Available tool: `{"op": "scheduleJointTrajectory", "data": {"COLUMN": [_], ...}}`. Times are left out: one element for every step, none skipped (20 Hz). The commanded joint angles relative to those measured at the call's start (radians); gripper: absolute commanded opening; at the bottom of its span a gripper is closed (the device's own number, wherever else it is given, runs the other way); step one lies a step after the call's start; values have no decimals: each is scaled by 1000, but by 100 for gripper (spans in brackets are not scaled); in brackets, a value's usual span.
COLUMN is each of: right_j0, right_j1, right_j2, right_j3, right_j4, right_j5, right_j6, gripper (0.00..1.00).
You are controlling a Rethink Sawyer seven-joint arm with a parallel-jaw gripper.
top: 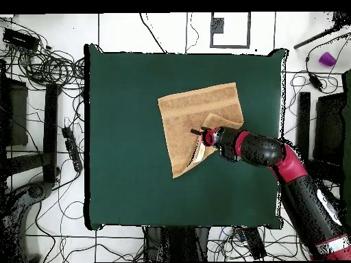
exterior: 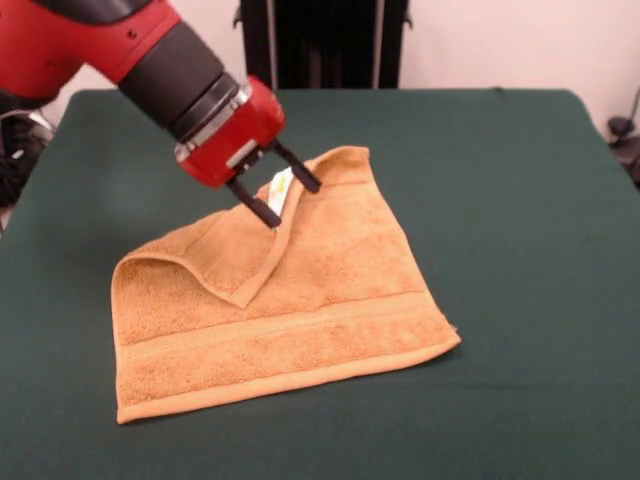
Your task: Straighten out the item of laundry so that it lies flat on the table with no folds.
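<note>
Because one corner of the orange-tan towel is folded back over its middle, the step in hand is probably drawing that flap outward, low and steadily, until it lies flat. The towel sits near the middle of the green table, its nearest edge flat with a woven band running along it. Farther back, the red gripper has its dark fingers spread either side of the flap's raised edge, beside a small white label, not visibly clamped.
</note>
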Motion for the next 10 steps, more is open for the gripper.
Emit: {"op": "scheduleJointTrajectory", "data": {"right_j0": [20,16,12,8,3,-1,-2,-3,-1,1], "right_j1": [208,219,236,252,268,285,291,297,296,291], "right_j2": [-43,-39,-33,-28,-22,-17,-14,-11,-10,-10], "right_j3": [-130,-140,-154,-164,-175,-185,-192,-200,-205,-207], "right_j4": [-90,-99,-106,-114,-121,-129,-132,-135,-135,-134], "right_j5": [11,18,27,30,34,37,43,50,61,73], "right_j6": [-375,-390,-408,-423,-439,-455,-460,-466,-469,-472], "gripper": [100,100,100,100,100,100,100,100,100,100]}}
